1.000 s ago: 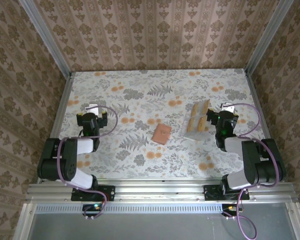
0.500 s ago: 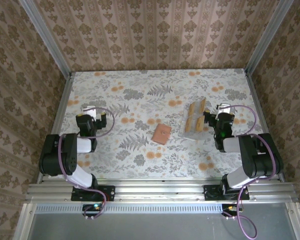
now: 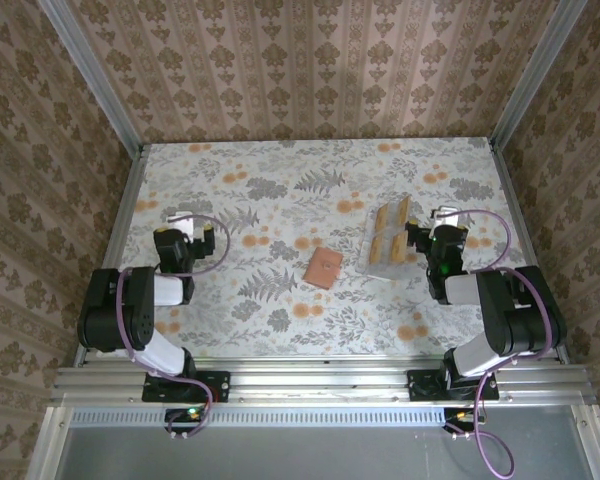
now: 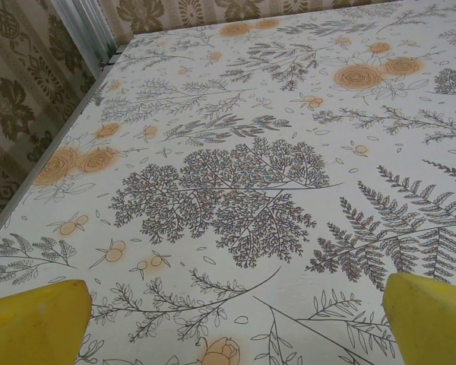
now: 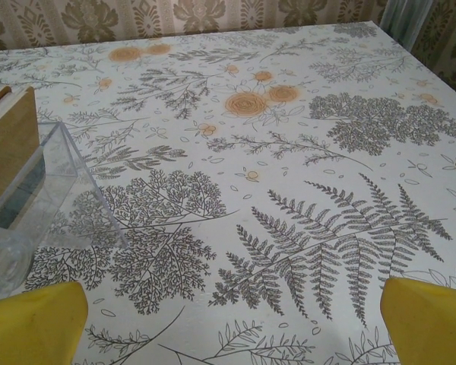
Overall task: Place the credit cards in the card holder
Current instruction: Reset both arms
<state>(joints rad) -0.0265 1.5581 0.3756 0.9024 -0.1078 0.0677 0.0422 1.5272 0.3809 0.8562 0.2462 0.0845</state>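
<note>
Tan credit cards (image 3: 391, 233) stand in clear tray (image 5: 57, 179) just beside spread, empty right claw (image 3: 438, 232); reddish card holder (image 3: 323, 268) lies apart leftward; left claw (image 3: 185, 229) spread too; best pinch one card's edge squarely.

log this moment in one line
left gripper open, empty | right gripper open, beside clear tray | credit cards in tray | card holder mid-table, untouched

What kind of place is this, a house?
Probably not, more a robot test booth: wallpapered panels in a metal frame, with a left arm and right arm bolted at the edge of the flowery table.
</note>
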